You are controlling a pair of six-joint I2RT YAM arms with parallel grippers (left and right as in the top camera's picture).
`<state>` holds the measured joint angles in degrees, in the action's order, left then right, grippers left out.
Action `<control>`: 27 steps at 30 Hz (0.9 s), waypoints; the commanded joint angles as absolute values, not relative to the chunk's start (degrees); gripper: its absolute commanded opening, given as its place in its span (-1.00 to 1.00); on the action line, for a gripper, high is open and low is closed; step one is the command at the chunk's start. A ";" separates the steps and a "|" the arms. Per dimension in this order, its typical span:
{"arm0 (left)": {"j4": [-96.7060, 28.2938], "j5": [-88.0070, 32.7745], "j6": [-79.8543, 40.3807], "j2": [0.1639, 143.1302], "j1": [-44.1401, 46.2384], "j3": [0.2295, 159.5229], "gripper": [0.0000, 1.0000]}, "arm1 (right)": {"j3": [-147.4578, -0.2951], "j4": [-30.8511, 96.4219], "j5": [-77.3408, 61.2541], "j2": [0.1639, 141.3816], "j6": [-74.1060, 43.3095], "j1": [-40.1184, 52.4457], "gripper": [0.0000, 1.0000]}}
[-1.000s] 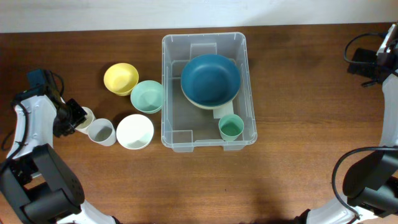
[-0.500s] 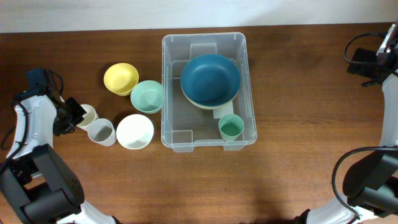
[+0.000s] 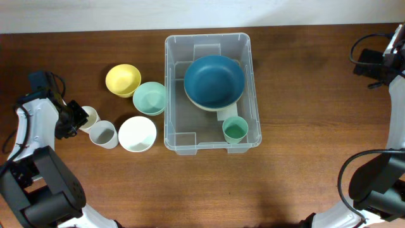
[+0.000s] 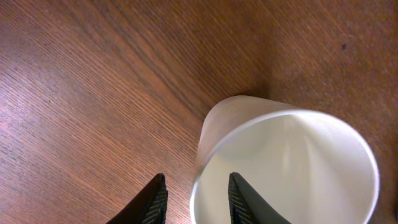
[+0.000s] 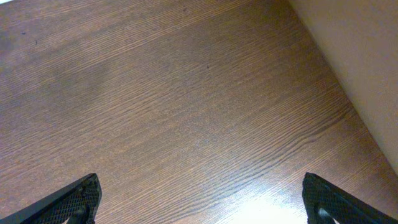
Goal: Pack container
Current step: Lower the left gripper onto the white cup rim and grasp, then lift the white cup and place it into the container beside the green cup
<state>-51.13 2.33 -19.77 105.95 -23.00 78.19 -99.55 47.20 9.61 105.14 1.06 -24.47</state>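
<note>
The container, a large clear bin, stands at the table's centre. It holds a dark blue bowl stacked on a paler one, and a green cup. At the far left, my left gripper is at a cream cup. In the left wrist view the left gripper straddles the rim of the cream cup. One finger is outside the wall and one inside, with gaps on both sides, so it is open. My right gripper is open wide over bare wood at the far right.
Left of the container sit a yellow bowl, a mint bowl, a white bowl and a pale grey cup. The right arm hangs near the table's back right corner, beside a pale wall.
The cream cup has shifted slightly to the right, and more of it shows. Nothing else has moved.
</note>
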 commanded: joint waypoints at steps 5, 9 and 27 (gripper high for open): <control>-50.35 2.96 -19.90 104.55 -23.05 77.80 -0.58 | -100.40 47.18 9.69 103.77 0.36 -24.77 0.97; -50.30 2.92 -19.90 104.57 -23.05 77.76 -0.59 | -100.40 47.18 9.69 103.77 0.36 -24.77 0.98; -45.74 2.90 -19.92 104.53 -26.17 78.52 -0.99 | -100.40 47.18 9.69 103.77 0.36 -24.77 0.98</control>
